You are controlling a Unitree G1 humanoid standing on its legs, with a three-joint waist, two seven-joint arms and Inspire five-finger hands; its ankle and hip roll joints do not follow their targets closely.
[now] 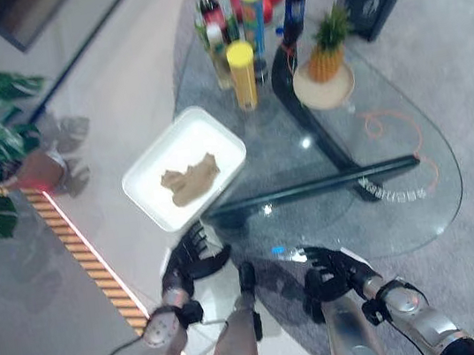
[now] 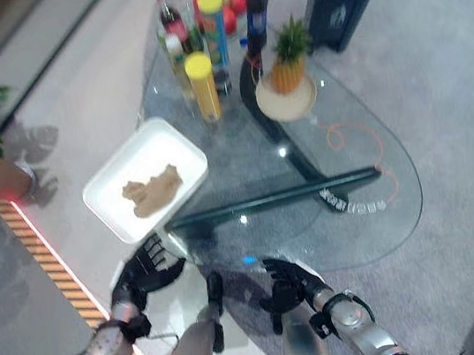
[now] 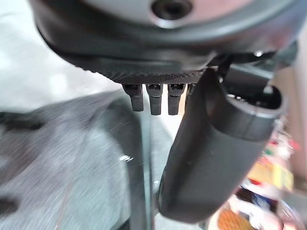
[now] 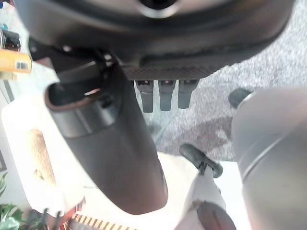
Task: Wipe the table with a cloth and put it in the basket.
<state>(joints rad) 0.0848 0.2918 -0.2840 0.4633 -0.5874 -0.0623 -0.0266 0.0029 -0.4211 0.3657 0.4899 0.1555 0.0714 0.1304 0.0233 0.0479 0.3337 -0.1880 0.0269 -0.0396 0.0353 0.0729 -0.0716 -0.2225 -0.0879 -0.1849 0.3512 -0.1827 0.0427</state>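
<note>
Nearest the camera, the left hand [image 1: 191,256] is seen at the near edge of the glass surface [image 1: 393,145], just beside the near corner of the white basket [image 1: 222,139]; its fingers are relaxed and nothing is held in them, as its own wrist view confirms. Close by, the right hand [image 1: 327,273] is held low at the same edge, likewise loosely open and empty. Further out, the brown cloth [image 1: 190,181] is found lying crumpled inside the basket, touched by neither hand. It is judged to be light, soft and limp, so it can be expected to sag and trail when lifted; a pinch on the raised fold at its middle is thought safest, with the basket's thin wall avoided, since so light a tray may slide on glass. Beyond the basket, a yellow-lidded can [image 1: 242,75], several bottles [image 1: 210,7] and a pineapple on a plate [image 1: 325,53] are grouped at the far end, well apart from the cloth.
</note>
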